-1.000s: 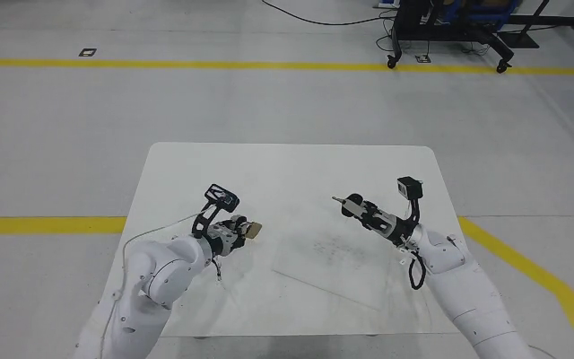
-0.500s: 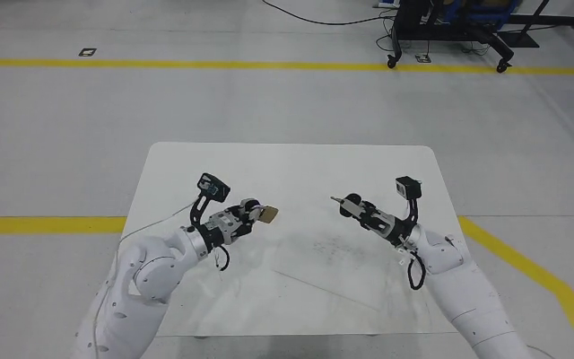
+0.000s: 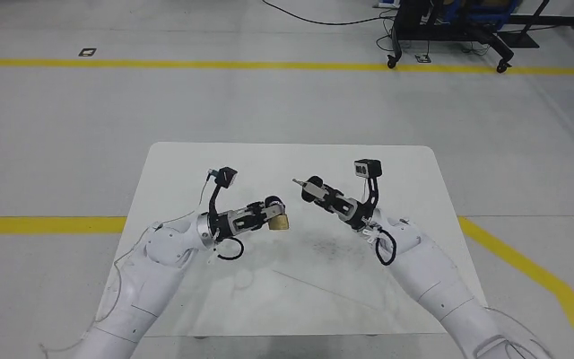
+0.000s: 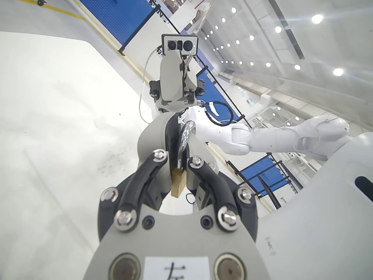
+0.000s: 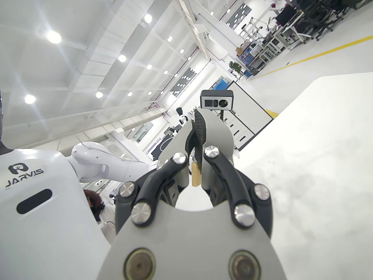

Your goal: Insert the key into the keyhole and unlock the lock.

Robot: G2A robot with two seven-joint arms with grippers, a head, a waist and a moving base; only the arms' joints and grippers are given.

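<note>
Two things were held up over the bench (image 3: 377,170). The left pincer (image 3: 272,214) pinched the gold lock (image 3: 281,222). The right pincer (image 3: 311,188) pinched the key (image 3: 298,183), whose thin tip pointed toward the lock, near but not touching.

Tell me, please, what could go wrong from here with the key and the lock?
1. The key in the right pincer is apart from the lock and does not seem lined up with it, so its tip may hit the lock's side.
2. The left pincer holds the lock in the air above the table; a hard push could make it slip or turn.
</note>
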